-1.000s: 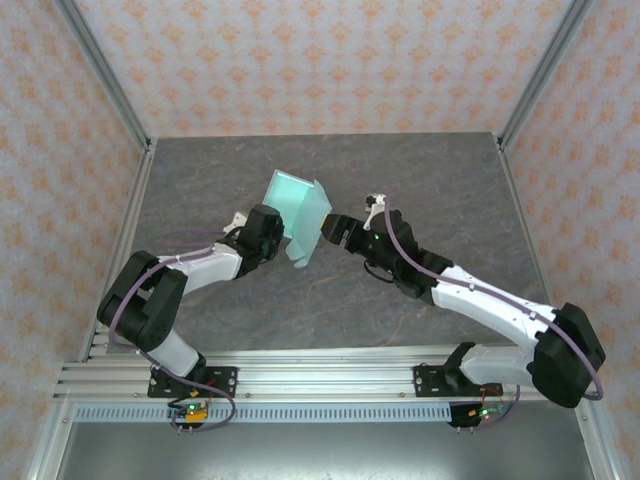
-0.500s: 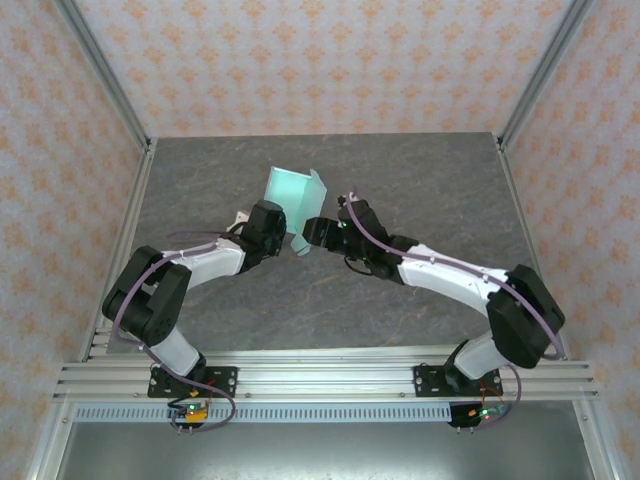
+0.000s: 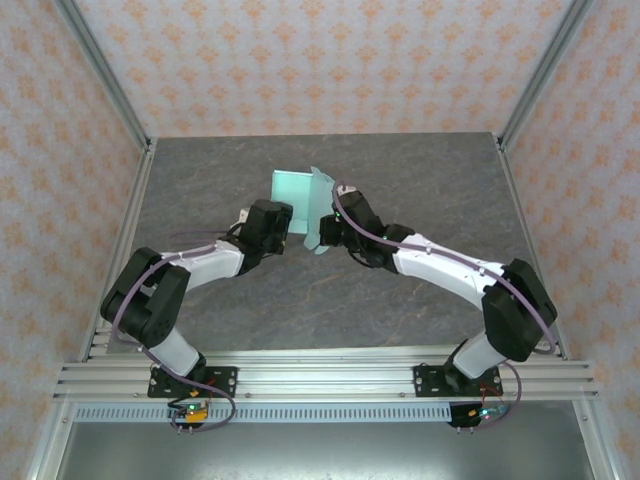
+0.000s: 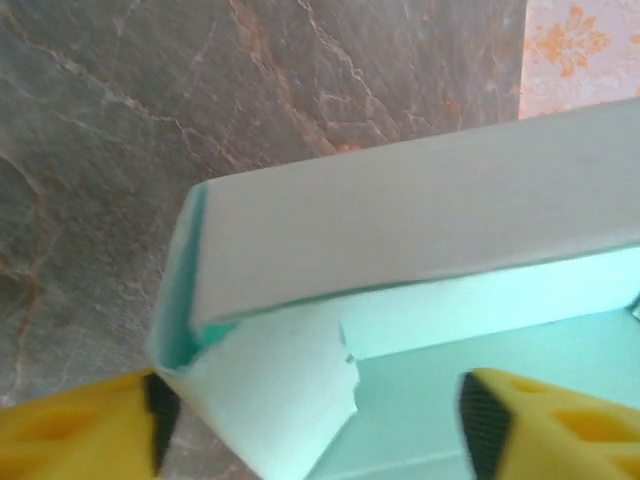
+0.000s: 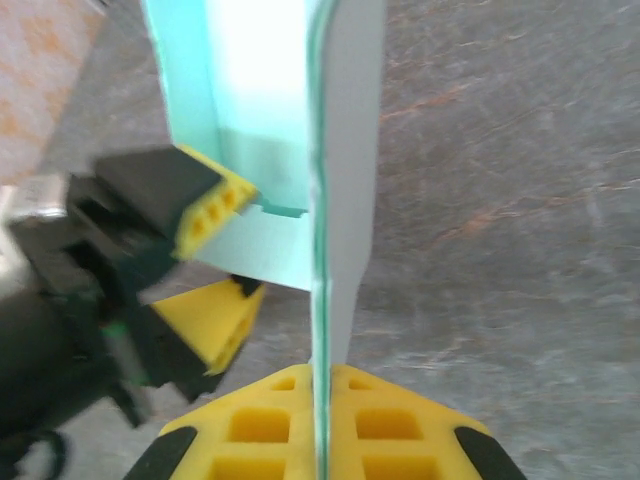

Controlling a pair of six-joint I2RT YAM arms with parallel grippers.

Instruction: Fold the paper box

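Beside the paper box (image 3: pixel 297 190), right gripper (image 5: pixel 320 425) pinches its upright wall; left gripper (image 4: pixel 310 425) straddles a corner, clamping unclear.

A robot lab booth (closed on three sides): patterned panels (image 3: pixel 320 60), aluminium rail (image 3: pixel 320 380), marbled table (image 3: pixel 440 180).

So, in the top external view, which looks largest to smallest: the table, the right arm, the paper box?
1. table
2. right arm
3. paper box
The differences are plain.
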